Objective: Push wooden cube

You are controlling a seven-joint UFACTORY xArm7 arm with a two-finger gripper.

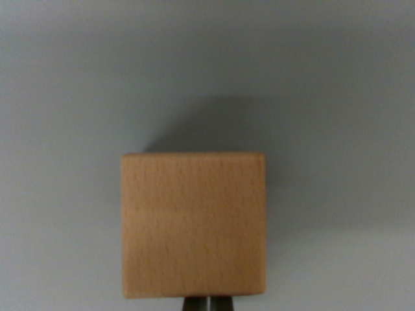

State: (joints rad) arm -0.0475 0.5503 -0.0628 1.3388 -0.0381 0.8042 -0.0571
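Note:
A light wooden cube (193,224) fills the lower middle of the wrist view, resting on a plain grey surface (65,97). Its near edge sits right at the bottom of the picture. Just below that edge the tips of my gripper (207,304) show as two dark fingers pressed together with only a thin line between them, touching or nearly touching the cube's near face. Nothing is held between the fingers. The cube throws a soft shadow up and to the wrist view's right.
Only the flat grey surface surrounds the cube on the left, right and far side.

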